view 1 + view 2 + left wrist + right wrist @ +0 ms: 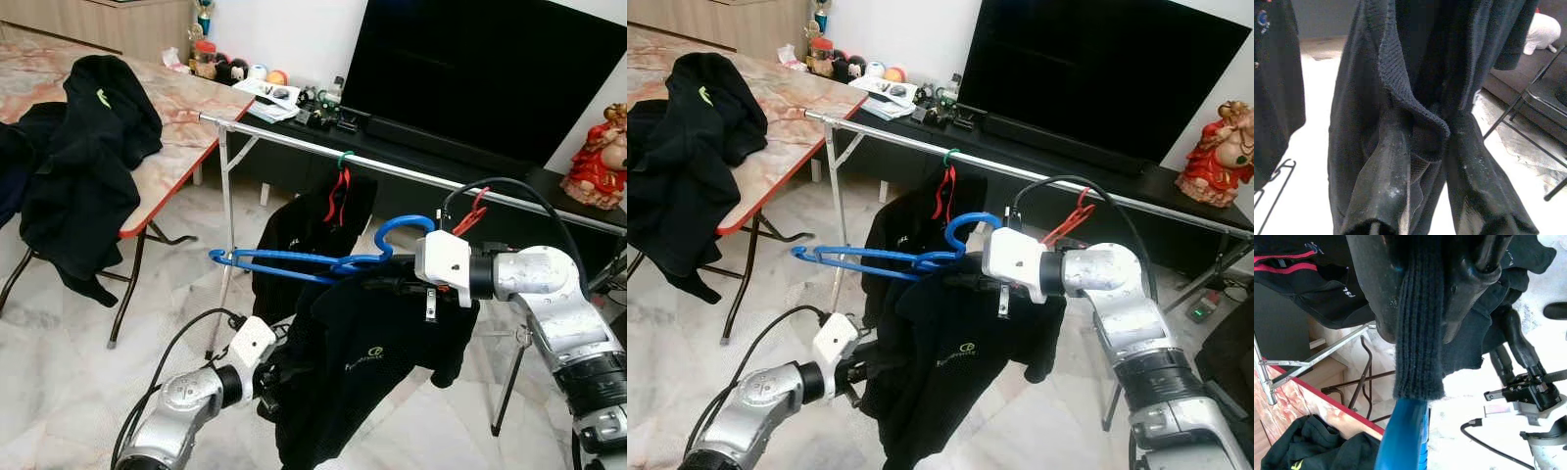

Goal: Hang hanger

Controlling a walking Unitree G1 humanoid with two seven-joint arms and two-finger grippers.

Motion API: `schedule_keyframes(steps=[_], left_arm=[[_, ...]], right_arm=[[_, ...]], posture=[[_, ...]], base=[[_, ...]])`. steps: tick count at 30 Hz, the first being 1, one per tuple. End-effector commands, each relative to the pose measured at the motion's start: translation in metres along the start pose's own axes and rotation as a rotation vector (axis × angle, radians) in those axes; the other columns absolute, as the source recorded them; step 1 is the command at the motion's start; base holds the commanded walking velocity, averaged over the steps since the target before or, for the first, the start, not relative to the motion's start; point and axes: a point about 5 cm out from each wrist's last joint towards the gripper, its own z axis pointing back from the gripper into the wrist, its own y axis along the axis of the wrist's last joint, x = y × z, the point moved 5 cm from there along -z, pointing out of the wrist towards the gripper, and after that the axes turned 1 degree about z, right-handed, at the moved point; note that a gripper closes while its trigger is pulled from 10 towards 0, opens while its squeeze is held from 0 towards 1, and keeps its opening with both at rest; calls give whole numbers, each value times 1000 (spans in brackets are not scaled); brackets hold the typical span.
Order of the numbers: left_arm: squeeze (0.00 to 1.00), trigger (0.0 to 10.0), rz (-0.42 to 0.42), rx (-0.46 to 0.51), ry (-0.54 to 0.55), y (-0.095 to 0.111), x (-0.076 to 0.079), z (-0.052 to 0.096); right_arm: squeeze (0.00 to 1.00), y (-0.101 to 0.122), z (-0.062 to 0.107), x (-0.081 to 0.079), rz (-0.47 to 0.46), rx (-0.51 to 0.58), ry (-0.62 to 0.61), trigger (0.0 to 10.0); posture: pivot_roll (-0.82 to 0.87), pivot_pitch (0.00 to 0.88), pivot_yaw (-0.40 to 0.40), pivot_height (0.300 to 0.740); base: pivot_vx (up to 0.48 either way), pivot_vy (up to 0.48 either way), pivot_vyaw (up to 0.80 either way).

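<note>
Marble floor lay under the rail (411, 174); right gripper (384, 274) clamped the blue hanger (294, 264) below it, left gripper (269, 387) pinched the shirt (362, 372). Next: lift the hook over.

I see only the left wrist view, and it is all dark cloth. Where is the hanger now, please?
Observer: The right gripper holds the blue hanger near its hook, in front of the robot.
Operator: Is the hook on the rail?
Observer: No. The hook is lower than the metal rail and apart from it.
Operator: And the cloth that I see?
Observer: It is the black shirt, bunched at the hanger's gripper end; the hanger's other arm is bare. The left gripper is at the shirt's lower side.
</note>
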Motion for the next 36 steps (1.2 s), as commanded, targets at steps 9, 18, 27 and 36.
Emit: schedule_keyframes(steps=[9,18,27,36], left_arm=[[0,0,-13,-24,37,-2,-3,-2],[0,0,-30,-63,195,-8,-28,7],[0,0,3,-91,383,-18,-54,25],[0,0,15,-99,393,-24,-52,28]], right_arm=[[0,-2,1,1,-4,-1,-19,0],[0,-7,2,-3,-4,-20,6,0],[0,-41,17,-11,-53,-140,37,0],[0,-79,45,-28,-95,-328,137,0]], posture=[[147,0,-213,740],[146,0,-214,740],[149,0,-217,740],[148,0,-216,740]], base=[[0,0,0],[0,0,0],[0,0,0],[0,0,0]])
